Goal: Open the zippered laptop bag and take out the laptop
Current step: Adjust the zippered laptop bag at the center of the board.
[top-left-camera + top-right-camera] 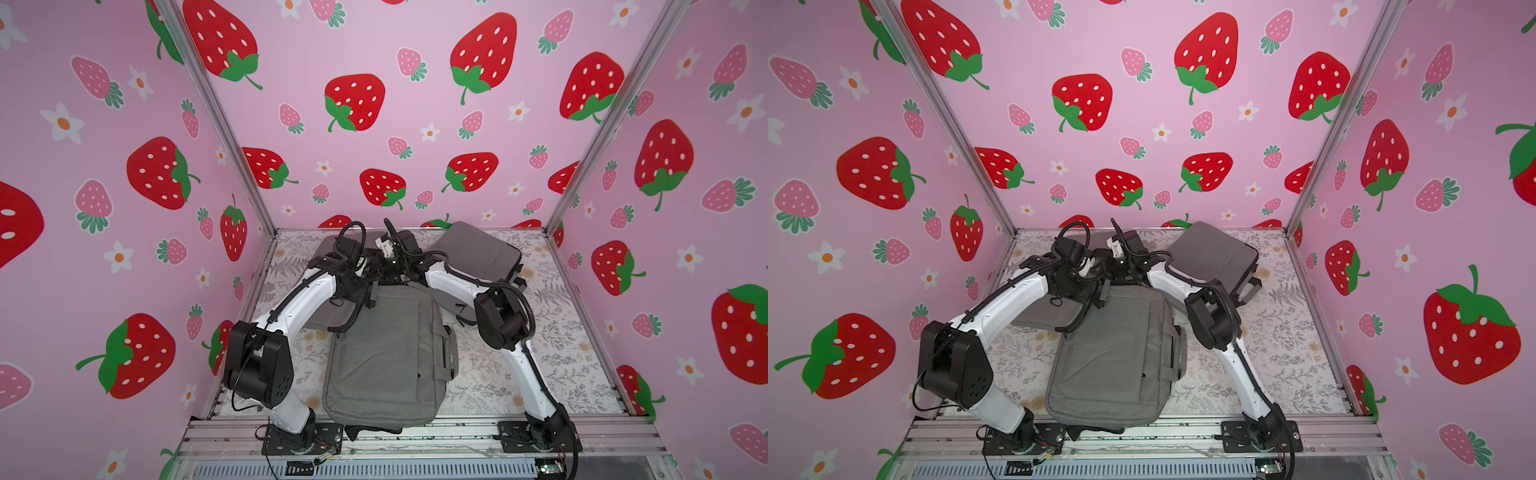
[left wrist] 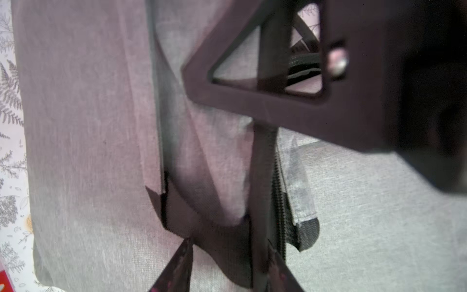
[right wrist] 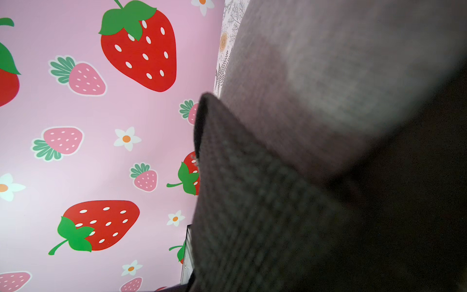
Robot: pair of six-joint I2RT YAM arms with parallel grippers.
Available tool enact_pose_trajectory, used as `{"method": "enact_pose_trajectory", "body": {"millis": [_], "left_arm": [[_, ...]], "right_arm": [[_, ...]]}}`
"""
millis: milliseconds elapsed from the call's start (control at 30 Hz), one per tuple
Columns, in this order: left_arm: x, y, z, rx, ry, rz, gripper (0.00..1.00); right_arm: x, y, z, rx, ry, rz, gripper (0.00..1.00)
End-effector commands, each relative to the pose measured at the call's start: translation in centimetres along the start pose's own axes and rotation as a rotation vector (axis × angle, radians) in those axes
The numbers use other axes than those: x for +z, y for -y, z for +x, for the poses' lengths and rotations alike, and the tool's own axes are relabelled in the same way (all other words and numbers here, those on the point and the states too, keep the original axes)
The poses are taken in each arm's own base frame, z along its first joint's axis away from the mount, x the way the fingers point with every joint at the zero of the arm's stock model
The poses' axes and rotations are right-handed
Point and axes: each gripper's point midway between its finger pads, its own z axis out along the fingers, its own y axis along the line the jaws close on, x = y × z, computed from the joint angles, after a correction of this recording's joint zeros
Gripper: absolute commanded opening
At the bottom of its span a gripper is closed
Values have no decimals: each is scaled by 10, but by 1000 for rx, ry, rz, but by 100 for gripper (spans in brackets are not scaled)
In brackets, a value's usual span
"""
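Note:
A grey zippered laptop bag point(image 1: 386, 353) point(image 1: 1113, 353) lies flat in the middle of the table, zipped along the visible edge; the laptop is hidden. Both arms meet at its far end. My left gripper point(image 2: 230, 252) point(image 1: 368, 276) hovers low over the bag, its fingertips point(image 2: 187, 255) apart on either side of a black webbing strap point(image 2: 222, 242) beside the zipper teeth point(image 2: 278, 192). My right gripper point(image 1: 395, 270) is just beyond it, one black finger point(image 2: 252, 103) above the taut strap. Dark woven webbing point(image 3: 252, 202) covers the lower middle and right of the right wrist view and hides those jaws.
Two more grey bags lie on the floral table cover, one at the back left point(image 1: 322, 318) under my left arm and one at the back right point(image 1: 478, 253). Pink strawberry walls close three sides. An aluminium rail point(image 1: 415, 432) runs along the front.

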Motion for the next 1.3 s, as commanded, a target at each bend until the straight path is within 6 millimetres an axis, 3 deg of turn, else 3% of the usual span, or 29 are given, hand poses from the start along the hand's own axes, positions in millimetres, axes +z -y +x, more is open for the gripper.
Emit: {"method": "enact_pose_trajectory", "body": {"millis": [0,233,467,600,733,900,1033,1267], "left_arm": [[-3,-6,-9,10,-13,-43,37],[-2,-10,-8,0,-54,-59,1],[-11,-15,-18,-52,-23,-22,0],[-14,-19,-22,-84,-4,8,0],[-17,-21,-25,-103,12,26,0],[-17,-24,-31,-133,24,58,0],[-14,-28,-35,-152,27,73,0],[-6,-36,-41,-186,24,98,0]], "right_arm": [[-12,-54,-11,-76,15,-123,7],[-12,-52,-10,-78,12,-119,10],[-17,-49,-12,-90,21,-108,32],[-32,-41,-16,-103,50,-76,45],[-60,-31,-19,-115,92,-28,59],[-106,-2,-4,-124,121,67,68],[-144,27,25,-128,106,148,72],[-210,80,93,-121,46,341,80]]}}
